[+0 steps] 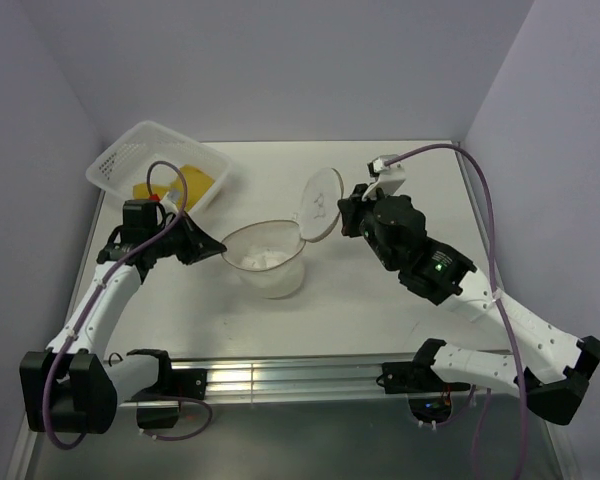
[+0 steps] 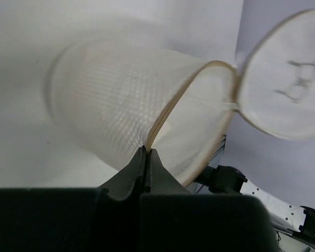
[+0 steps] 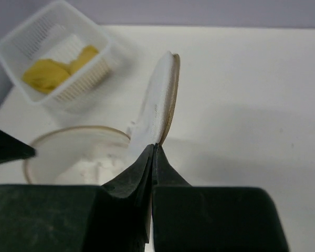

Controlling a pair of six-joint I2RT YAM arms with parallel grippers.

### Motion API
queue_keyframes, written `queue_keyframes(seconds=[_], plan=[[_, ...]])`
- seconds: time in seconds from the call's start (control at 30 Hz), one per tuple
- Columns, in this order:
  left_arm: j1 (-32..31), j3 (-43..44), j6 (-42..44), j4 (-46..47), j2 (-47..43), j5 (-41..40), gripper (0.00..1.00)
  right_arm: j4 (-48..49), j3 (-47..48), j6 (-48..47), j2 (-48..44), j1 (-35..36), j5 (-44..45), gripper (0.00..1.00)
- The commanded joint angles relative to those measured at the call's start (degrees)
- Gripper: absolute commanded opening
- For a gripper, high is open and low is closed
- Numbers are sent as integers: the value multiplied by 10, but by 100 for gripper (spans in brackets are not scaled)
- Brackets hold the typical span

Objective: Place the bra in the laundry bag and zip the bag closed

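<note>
Left gripper (image 1: 219, 247) clamps the laundry bag (image 1: 280, 278) by its rim, right gripper (image 1: 343, 213) pinches the raised lid (image 1: 320, 200), white bra (image 1: 259, 258) inside.

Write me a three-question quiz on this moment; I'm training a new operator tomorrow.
1. True or false: the laundry bag has its lid zipped shut.
2. What do the left fingers pinch? A) the bag's rim B) the lid C) nothing
3. Fill in: the white plastic basket holds something ____ in colour.
Key: 1 false, the lid stands open, pinched by the right fingers. 2 A. 3 yellow.
</note>
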Motion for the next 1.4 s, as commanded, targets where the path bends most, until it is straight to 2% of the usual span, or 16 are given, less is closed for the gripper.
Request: queue_keyframes(seconds=[0.0, 0.07, 0.13, 0.23, 0.4, 0.57, 0.77, 0.83, 0.87, 0.9, 0.93, 1.03, 1.07, 1.13, 1.23, 1.37], plan=[[3, 46, -11, 40, -11, 42, 0, 26, -38, 5, -22, -41, -27, 0], [-3, 47, -10, 46, -19, 46, 0, 43, -22, -3, -51, -49, -53, 0], [-12, 70, 10, 13, -29, -8, 0, 30, 6, 1, -34, -49, -98, 0], [-14, 61, 17, 9, -45, -34, 0, 47, -22, 32, -6, -48, -171, 0], [-14, 15, 8, 54, -39, -33, 0, 98, -81, 84, 11, -48, -192, 0], [-14, -10, 32, 68, -47, -113, 1, 128, -131, 121, -4, -52, -187, 0], [-13, -39, 42, 70, -60, -152, 6, 160, -169, 154, -21, -72, -207, 0], [-13, -37, 44, 70, -76, -172, 11, 163, -177, 159, -24, -76, -210, 1], [-13, -33, 47, 70, -83, -179, 13, 164, -180, 161, -25, -79, -214, 5], [-13, -19, 51, 62, -90, -203, 20, 161, -181, 164, -24, -81, -216, 10], [-13, -10, 54, 56, -91, -215, 25, 159, -183, 165, -25, -83, -216, 24], [-13, 25, 66, 40, -89, -251, 48, 151, -184, 169, -35, -89, -213, 50], [-13, 34, 68, 37, -88, -258, 52, 151, -184, 168, -38, -90, -215, 67], [-13, 60, 68, 35, -88, -276, 56, 146, -174, 160, -43, -90, -221, 78], [-13, 92, 63, 53, -84, -294, 57, 141, -167, 147, -48, -90, -213, 82], [-10, 144, 63, 64, -36, -319, 58, 150, -176, 131, -57, -90, -207, 80]])
